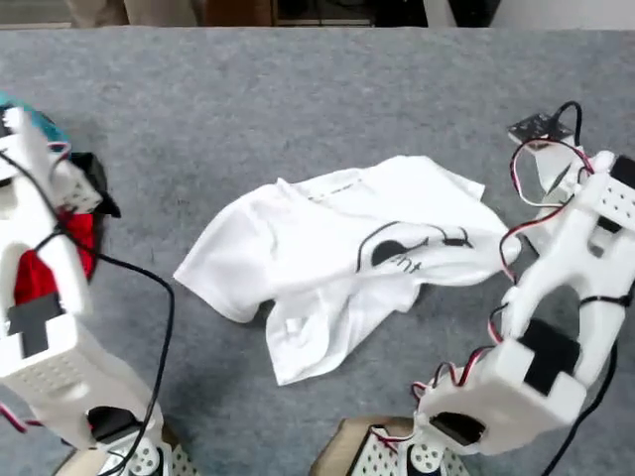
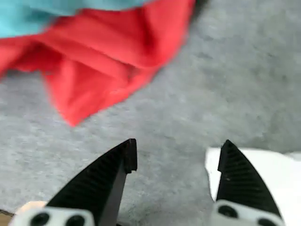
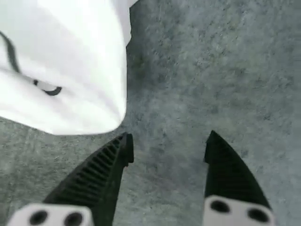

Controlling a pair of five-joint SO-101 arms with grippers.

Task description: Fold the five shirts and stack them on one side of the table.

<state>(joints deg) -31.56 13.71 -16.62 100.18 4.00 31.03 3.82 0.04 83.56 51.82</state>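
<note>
A crumpled white shirt [image 1: 347, 253] with a black drawing lies in the middle of the grey table. A red shirt [image 1: 40, 270] and a teal shirt [image 1: 45, 124] lie bunched at the left edge, partly hidden under my left arm. My left gripper [image 2: 178, 153] hangs open over bare table just beside the red shirt [image 2: 108, 52], with the teal shirt [image 2: 56, 12] behind it. My right gripper [image 3: 168, 141] is open above the table, close to the white shirt's [image 3: 61, 61] rounded edge, holding nothing.
Grey felt table [image 1: 298, 99] stretches bare along the far side and between the shirts. The right arm's body [image 1: 541, 347] stands at the front right, its red and black wires looping beside the white shirt. The table's far edge runs along the top.
</note>
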